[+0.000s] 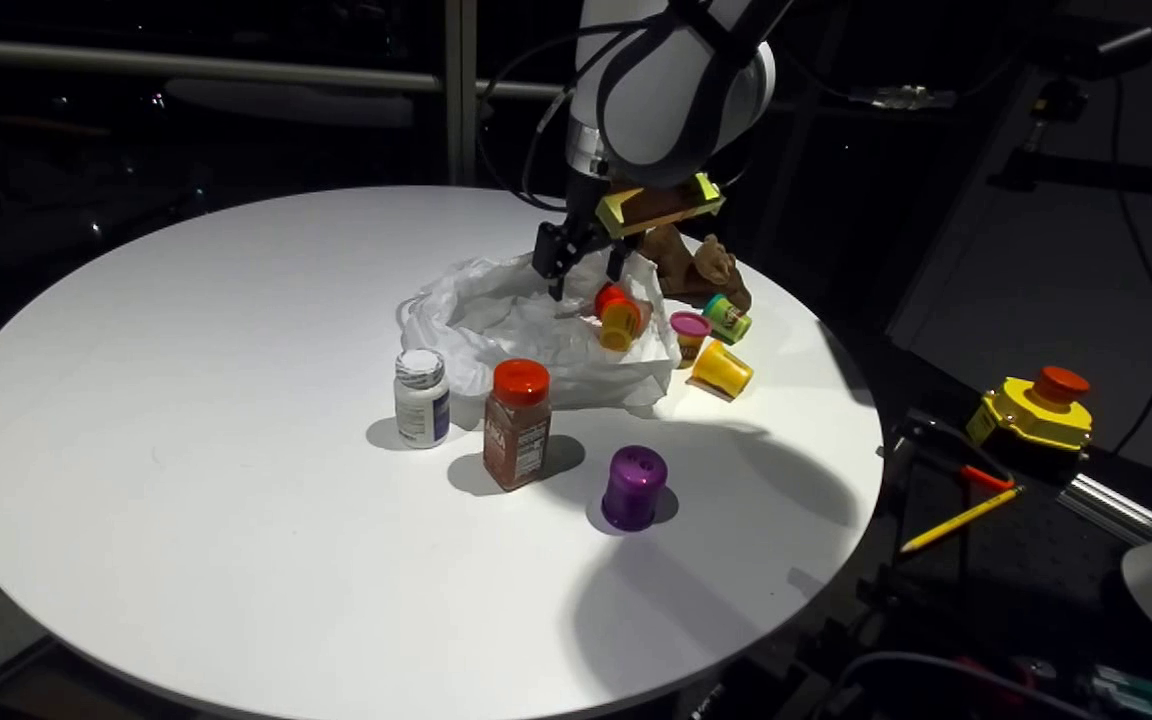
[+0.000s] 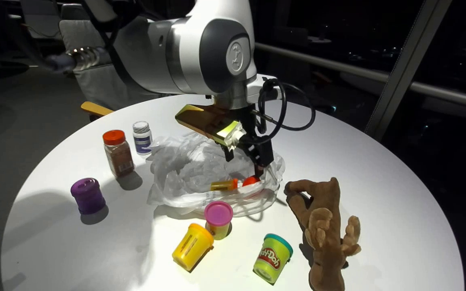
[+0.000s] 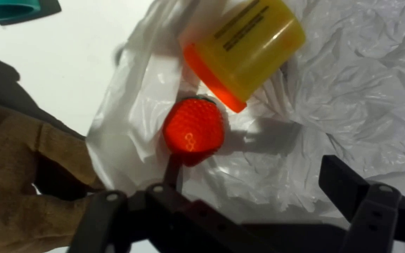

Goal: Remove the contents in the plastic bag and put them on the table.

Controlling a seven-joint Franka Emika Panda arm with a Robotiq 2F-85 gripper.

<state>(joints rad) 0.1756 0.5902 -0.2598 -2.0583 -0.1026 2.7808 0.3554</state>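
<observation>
I have the large round white tabletop (image 1: pixel 186 400) in both exterior views; my arm (image 2: pixel 217 56) is bent over it, wrist above the white plastic bag (image 2: pixel 172 169); the bag sits crumpled on the tabletop with its mouth open upward. The brown plush toy (image 2: pixel 329 242) lies outside the bag, just beside it; my gripper (image 3: pixel 251 165) points down into the bag's mouth, jaws spread wide apart, and I have hold of nothing.

The red-lidded jar (image 1: pixel 514 440) stands upright on the tabletop, a little apart from the bag; the small white bottle (image 1: pixel 423 405) stands upright near the jar, closer to the bag's edge; the purple cup-like piece (image 1: pixel 634 488) stands farther out, well apart from the bag. The green tub with a teal lid (image 2: pixel 273 258) lies on its side out on the tabletop, near the toy; the yellow tub (image 2: pixel 192 247) is on its side too, just beside the upright pink-lidded tub (image 2: pixel 218 220), which is right by the bag.

Two pieces are in the bag; the orange-lidded tub (image 3: pixel 255 45) lies on its side on the film; the red strawberry piece (image 3: pixel 193 128) is just beside its lid, close to one tip of my gripper; I can't tell whether that tip touches it.
</observation>
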